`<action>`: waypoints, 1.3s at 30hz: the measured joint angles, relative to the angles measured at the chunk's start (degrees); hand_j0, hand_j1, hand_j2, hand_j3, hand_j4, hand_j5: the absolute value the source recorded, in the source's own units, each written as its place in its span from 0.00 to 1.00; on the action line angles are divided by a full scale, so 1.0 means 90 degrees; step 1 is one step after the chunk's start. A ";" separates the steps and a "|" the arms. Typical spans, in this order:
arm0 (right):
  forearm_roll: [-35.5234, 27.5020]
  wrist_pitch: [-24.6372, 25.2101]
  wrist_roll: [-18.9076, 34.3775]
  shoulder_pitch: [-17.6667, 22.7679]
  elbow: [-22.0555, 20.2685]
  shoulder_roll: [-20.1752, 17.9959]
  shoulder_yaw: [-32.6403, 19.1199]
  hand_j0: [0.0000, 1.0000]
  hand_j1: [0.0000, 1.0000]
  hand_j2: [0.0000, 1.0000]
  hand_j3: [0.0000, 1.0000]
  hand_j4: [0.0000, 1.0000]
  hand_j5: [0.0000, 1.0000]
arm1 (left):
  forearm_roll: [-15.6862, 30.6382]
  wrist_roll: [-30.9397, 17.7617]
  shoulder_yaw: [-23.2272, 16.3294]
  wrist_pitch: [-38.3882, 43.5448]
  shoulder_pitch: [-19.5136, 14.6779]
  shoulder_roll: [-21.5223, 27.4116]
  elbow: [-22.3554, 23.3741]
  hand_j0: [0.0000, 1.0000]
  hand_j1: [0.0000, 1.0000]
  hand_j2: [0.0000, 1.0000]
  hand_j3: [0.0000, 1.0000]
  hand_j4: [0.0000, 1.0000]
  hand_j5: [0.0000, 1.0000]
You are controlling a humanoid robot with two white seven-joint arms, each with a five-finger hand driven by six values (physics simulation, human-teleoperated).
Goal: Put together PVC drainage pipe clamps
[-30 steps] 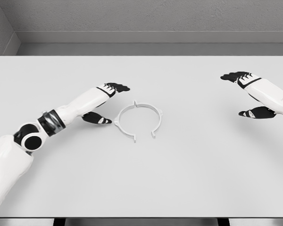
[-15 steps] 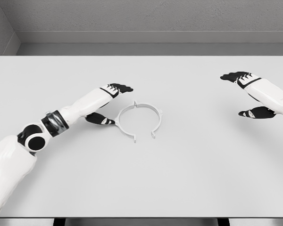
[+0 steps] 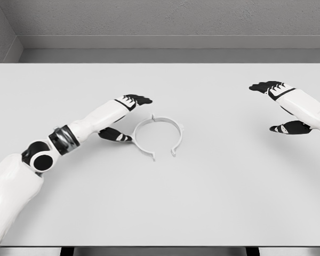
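1 white pipe clamp [image 3: 158, 136], an open ring w/ small tabs and a gap at its lower right, lies flat near the middle of the white table [image 3: 213, 202]. 2 arms in view. Left hand [image 3: 125, 117] sits just beside the clamp's left edge: black fingers [image 3: 137, 99] spread above, thumb [image 3: 116, 135] below, tip v. close to the ring; contact can't be told, nothing gripped. Right hand [image 3: 281, 109] is well apart at the far right, fingers spread & relaxed, holding nothing.
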 measured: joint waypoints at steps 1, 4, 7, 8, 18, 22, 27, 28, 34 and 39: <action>0.0000 0.0000 0.0000 0.0000 0.0000 0.0000 0.0000 1.00 1.00 1.00 1.00 1.00 1.00 | 0.0005 0.0000 0.0006 0.0000 -0.0019 0.0010 0.0005 1.00 1.00 1.00 1.00 1.00 1.00; 0.0000 0.0000 0.0001 0.0000 0.0000 0.0000 0.0000 1.00 1.00 1.00 1.00 1.00 1.00 | 0.0017 0.0000 0.0025 0.0000 -0.0059 0.0027 0.0137 1.00 1.00 1.00 1.00 1.00 1.00; 0.0000 0.0000 0.0000 0.0000 0.0000 0.0000 0.0000 1.00 1.00 1.00 1.00 1.00 1.00 | 0.0009 0.0000 0.0057 0.0000 -0.0068 0.0009 0.0327 1.00 1.00 1.00 1.00 1.00 1.00; 0.0000 0.0000 0.0000 0.0000 0.0000 0.0000 0.0000 1.00 1.00 1.00 1.00 1.00 1.00 | 0.0006 0.0000 0.0060 0.0000 -0.0059 -0.0004 0.0373 1.00 1.00 1.00 1.00 1.00 1.00; 0.0000 0.0000 0.0000 0.0010 0.0000 0.0000 0.0000 1.00 1.00 1.00 1.00 1.00 1.00 | -0.0001 0.0000 0.0065 0.0000 -0.0068 -0.0130 0.0486 1.00 1.00 1.00 1.00 1.00 1.00; -0.0001 0.0000 -0.0001 0.0010 0.0000 0.0000 -0.0004 1.00 1.00 1.00 1.00 1.00 1.00 | -0.0002 0.0000 0.0065 0.0000 -0.0068 -0.0170 0.0484 1.00 1.00 1.00 1.00 1.00 1.00; -0.0001 0.0000 -0.0001 0.0010 0.0000 0.0000 -0.0007 1.00 1.00 1.00 1.00 1.00 1.00 | -0.0014 -0.0005 0.0061 0.0000 -0.0059 -0.0255 0.0482 1.00 1.00 1.00 1.00 1.00 1.00; -0.0001 0.0000 0.0000 0.0019 0.0000 0.0000 -0.0007 1.00 1.00 1.00 1.00 1.00 1.00 | -0.0016 -0.0006 0.0058 0.0000 -0.0049 -0.0267 0.0477 1.00 1.00 1.00 1.00 1.00 1.00; -0.0007 0.0000 -0.0001 0.0020 0.0000 0.0000 -0.0009 1.00 1.00 1.00 1.00 1.00 1.00 | -0.0021 -0.0009 0.0046 0.0000 0.0000 -0.0333 0.0426 1.00 1.00 1.00 1.00 1.00 1.00; -0.0009 0.0000 0.0001 0.0020 0.0000 0.0000 -0.0010 1.00 1.00 1.00 1.00 1.00 1.00 | -0.0021 -0.0009 0.0031 0.0000 0.0020 -0.0388 0.0389 1.00 1.00 1.00 1.00 1.00 1.00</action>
